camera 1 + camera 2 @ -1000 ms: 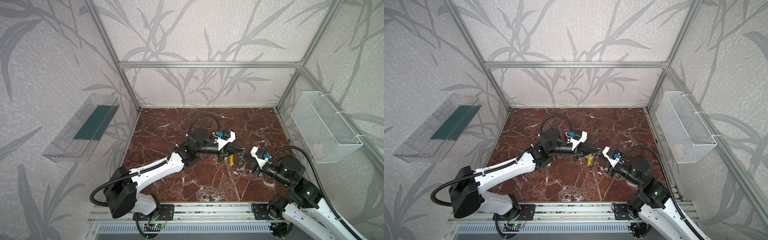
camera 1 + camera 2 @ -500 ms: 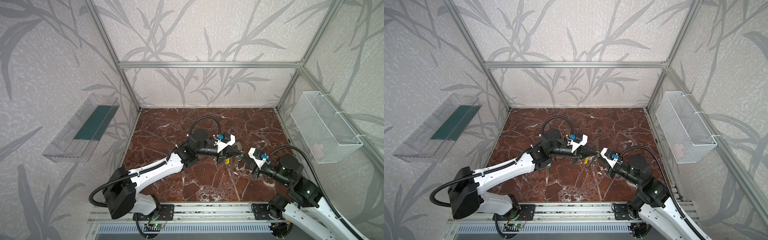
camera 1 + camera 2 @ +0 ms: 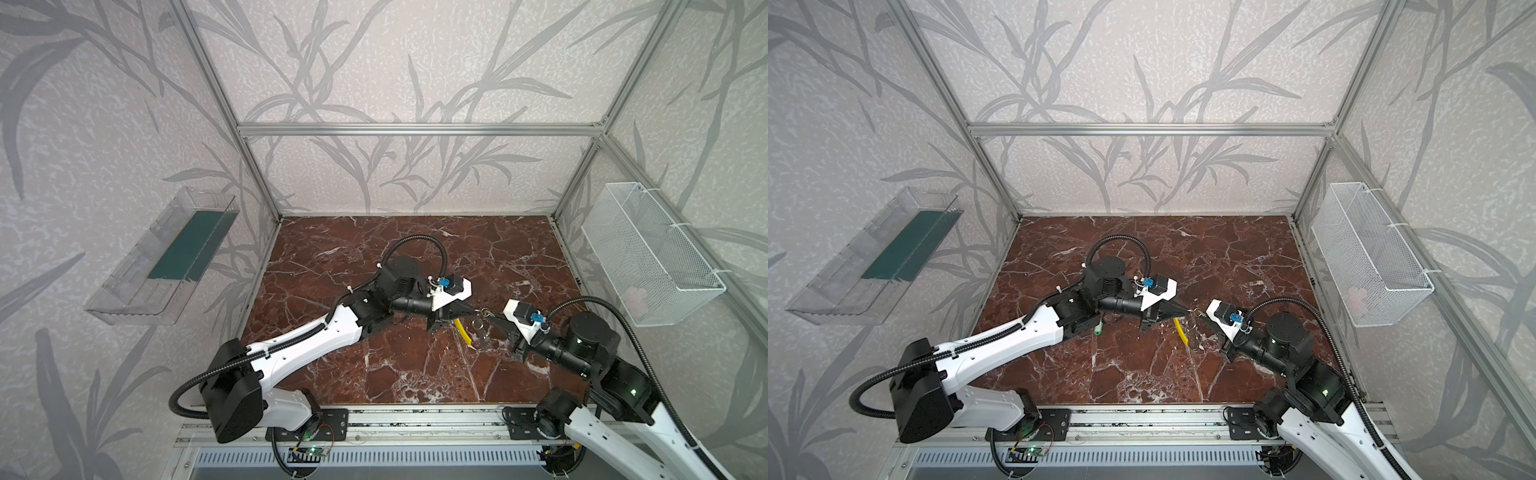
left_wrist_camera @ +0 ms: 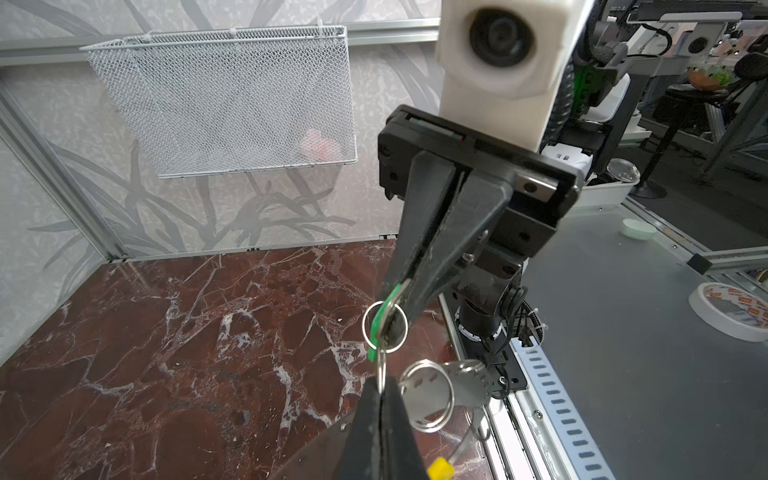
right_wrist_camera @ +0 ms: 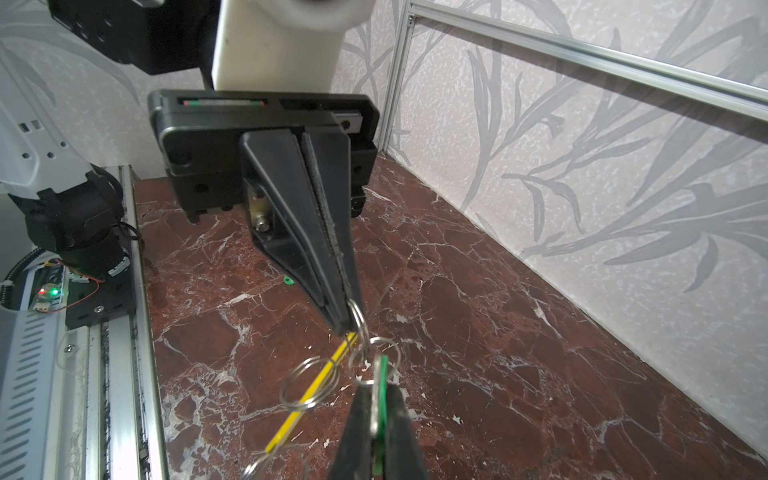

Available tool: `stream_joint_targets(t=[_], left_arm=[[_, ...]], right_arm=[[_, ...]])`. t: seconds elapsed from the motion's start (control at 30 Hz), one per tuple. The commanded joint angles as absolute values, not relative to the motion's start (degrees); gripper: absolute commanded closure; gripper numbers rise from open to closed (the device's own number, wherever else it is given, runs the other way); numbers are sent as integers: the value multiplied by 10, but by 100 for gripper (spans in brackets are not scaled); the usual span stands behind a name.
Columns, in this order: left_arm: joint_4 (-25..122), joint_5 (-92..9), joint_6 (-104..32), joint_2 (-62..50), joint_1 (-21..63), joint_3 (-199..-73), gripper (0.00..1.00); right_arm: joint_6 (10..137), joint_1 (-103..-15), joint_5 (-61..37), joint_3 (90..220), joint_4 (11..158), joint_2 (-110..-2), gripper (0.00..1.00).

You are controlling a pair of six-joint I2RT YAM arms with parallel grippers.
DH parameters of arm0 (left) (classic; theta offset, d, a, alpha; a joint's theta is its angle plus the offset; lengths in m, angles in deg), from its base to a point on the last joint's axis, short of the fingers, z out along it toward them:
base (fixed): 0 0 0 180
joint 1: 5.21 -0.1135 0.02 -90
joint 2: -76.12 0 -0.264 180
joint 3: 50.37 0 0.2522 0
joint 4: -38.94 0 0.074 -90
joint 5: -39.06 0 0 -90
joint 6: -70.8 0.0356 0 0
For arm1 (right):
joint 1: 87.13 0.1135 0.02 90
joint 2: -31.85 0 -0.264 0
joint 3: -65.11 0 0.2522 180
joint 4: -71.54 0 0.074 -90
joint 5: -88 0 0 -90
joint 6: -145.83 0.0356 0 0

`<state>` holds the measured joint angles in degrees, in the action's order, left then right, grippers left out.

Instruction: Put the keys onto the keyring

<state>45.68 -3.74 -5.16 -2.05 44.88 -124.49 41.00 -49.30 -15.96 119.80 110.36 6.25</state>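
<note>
Between left claw and right claw, one key

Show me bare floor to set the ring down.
Bare: the back strip of floor between back wall and the looped cable; the front patch between left arm, right arm and front rail. Crowded: centre right, where left end effector and right end effector meet at the ring.

Bright, even, diffuse light from above; only soft, faint shadows on the marble floor, mild sheen there, top views sharp, wrist views bowed toward edges with closest foreground slightly soft.
</note>
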Motion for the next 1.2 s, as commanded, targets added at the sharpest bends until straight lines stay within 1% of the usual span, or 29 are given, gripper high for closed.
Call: stream_joint_targets(t=[0.0,0.13,0.4,0.53,0.6,0.63,0.77,0.87,1.03,1.17], left_arm=[[495,-48,-12,0,445,-1268,100],[509,-47,-4,-4,444,-1268,100],[475,-46,-31,-14,435,-1239,99],[409,-45,-90,-12,398,-1197,70],[377,-50,-117,-4,374,-1171,61],[367,-54,-128,3,362,-1156,59],[349,-85,-143,34,325,-1104,57],[349,-135,-142,63,303,-1074,57],[355,-249,-145,112,274,-1040,57],[359,-347,-148,132,264,-1027,57]], right_arm=[[397,-493,-150,1228,1118,55,100],[387,-493,-150,1242,1135,32,100],[367,-493,-151,1269,1163,-22,100],[348,-493,-146,1284,1194,-66,100],[342,-493,-143,1287,1207,-96,100],[337,-493,-142,1287,1210,-114,100],[326,-493,-145,1287,1197,-191,100],[328,-493,-150,1299,1169,-265,100],[312,-493,-152,1346,1107,-403,100],[285,-492,-140,1381,1044,-474,100]])
